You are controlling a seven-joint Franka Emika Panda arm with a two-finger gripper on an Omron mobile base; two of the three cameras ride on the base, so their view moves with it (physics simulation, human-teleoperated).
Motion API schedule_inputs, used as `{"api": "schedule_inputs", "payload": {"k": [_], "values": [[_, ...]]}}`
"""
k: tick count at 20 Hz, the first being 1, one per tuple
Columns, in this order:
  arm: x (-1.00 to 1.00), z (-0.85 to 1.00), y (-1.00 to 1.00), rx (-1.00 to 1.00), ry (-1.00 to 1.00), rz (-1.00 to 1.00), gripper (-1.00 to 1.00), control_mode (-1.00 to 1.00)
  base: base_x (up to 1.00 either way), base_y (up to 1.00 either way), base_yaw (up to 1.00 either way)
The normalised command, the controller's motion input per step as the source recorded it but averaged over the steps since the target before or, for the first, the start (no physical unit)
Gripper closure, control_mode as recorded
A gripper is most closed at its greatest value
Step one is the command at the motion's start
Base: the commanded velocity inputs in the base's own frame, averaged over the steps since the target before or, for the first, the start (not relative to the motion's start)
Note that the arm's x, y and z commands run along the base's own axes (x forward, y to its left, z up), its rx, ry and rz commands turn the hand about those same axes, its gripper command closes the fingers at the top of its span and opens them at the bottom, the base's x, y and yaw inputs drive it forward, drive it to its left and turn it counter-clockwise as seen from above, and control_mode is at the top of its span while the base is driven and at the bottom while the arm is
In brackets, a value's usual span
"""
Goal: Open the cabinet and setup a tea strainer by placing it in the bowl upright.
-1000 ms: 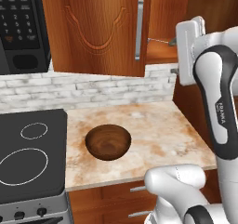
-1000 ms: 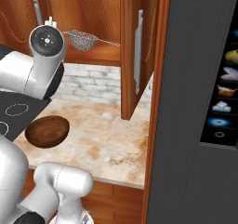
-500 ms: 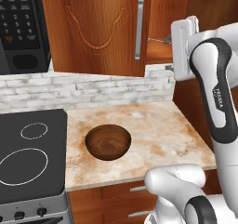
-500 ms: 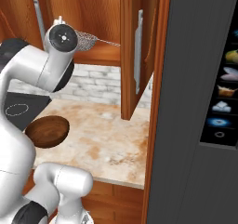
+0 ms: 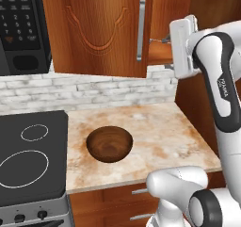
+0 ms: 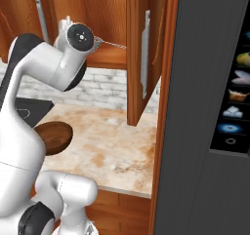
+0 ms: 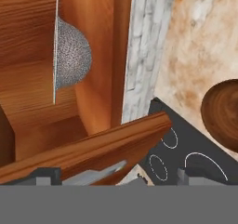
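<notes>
A: Report the two-finger gripper (image 7: 116, 176).

B: Jaws spread wide, holding nothing, raised at the open reddish-brown wooden wall cabinet (image 5: 103, 28).

A: Location of the small grey metal mesh tea strainer (image 7: 70, 59)?

B: On the cabinet's inner shelf. The round dark brown wooden bowl (image 5: 109, 143) sits on the mottled stone counter (image 5: 160, 136) beside the black cooktop (image 5: 30, 158).

Black microwave (image 5: 21, 26), black cooktop (image 5: 30, 158), marble counter (image 5: 160, 136), brick backsplash (image 5: 84, 92)
</notes>
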Motion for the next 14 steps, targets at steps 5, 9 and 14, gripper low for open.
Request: {"api": "schedule_inputs", "payload": {"k": [5,9,14], "values": [[0.09,-0.10,0.02,0.00,0.00,0.13,-1.00,-1.00,0.00,0.00,0.00],[0.21,-0.15,0.00,0.00,0.00,0.09,-1.00,-1.00,0.00,0.00,0.00],[0.26,-0.01,0.01,0.00,0.00,0.03,-1.00,-1.00,0.00,0.00,0.00]]}}
